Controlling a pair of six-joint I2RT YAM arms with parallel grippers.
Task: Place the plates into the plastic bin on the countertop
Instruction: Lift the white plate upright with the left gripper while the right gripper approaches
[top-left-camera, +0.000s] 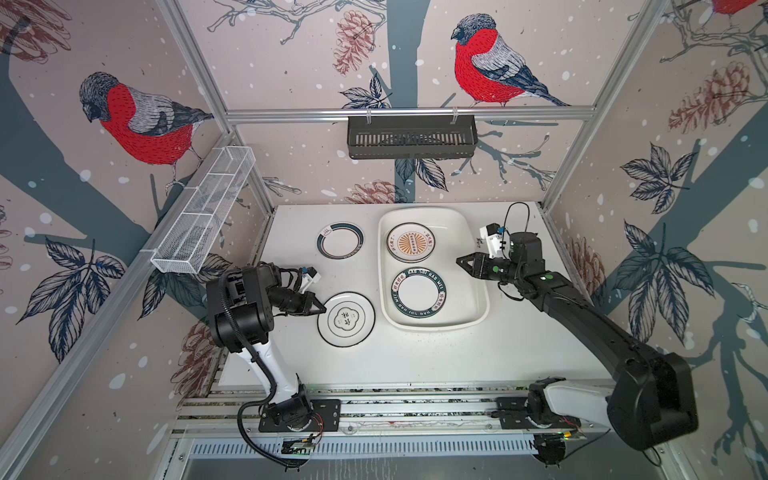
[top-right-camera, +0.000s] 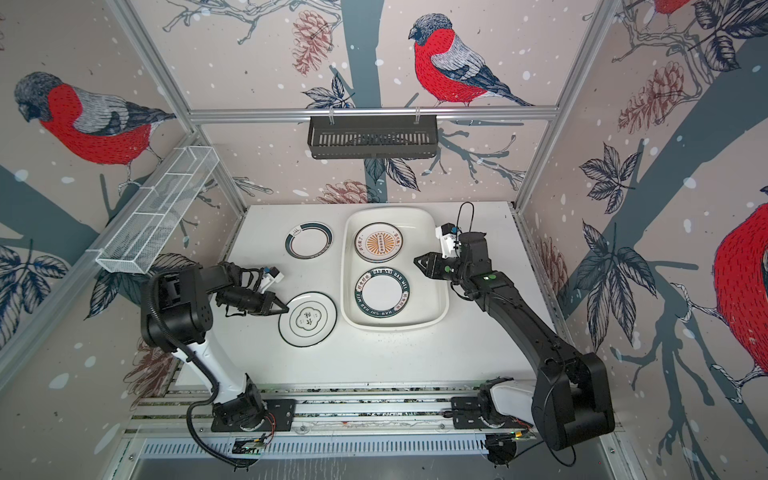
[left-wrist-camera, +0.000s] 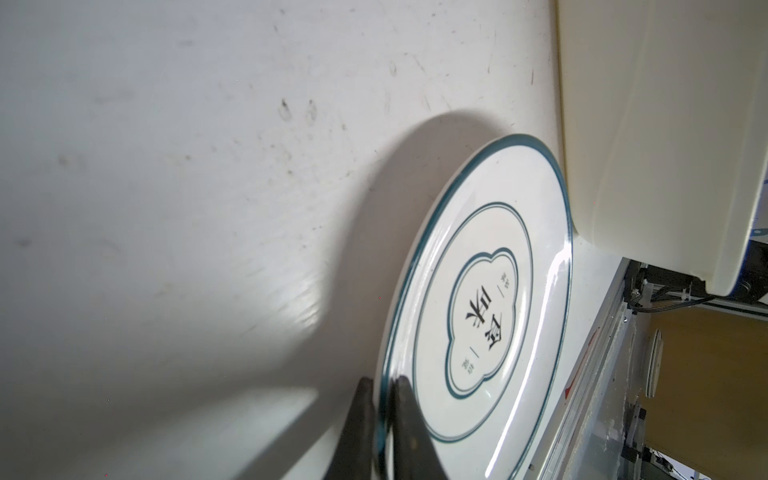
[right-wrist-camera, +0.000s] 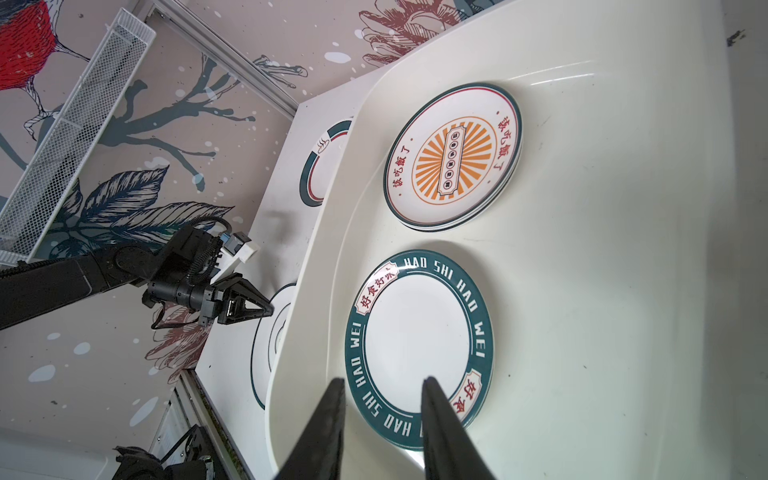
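the left gripper (top-left-camera: 323, 309) is pinched onto the rim of the clover plate (top-left-camera: 346, 319); in the left wrist view its fingers (left-wrist-camera: 409, 432) sit one on each face of the edge. that plate lies on the countertop (top-left-camera: 415, 357) just left of the plastic bin (top-left-camera: 453, 224), and the grip is on the side of the rim away from the bin, so the whole plate reaches from the pincer toward the bin's left wall, close beside it, though i cannot tell if they touch. the coming move looks like a lift and a carry to the right, high enough for the leading edge to clear the rolled rim. inside, the sunburst plate (top-left-camera: 410, 242) tops a stack at the far end and the lettered plate (top-left-camera: 419, 293) fills the near end, so the clover plate probably goes on one of them. the right gripper (top-left-camera: 459, 262) hovers over the bin's right side, jaws spread and empty. another green-rimmed plate (top-left-camera: 340, 241) lies on the countertop farther back.
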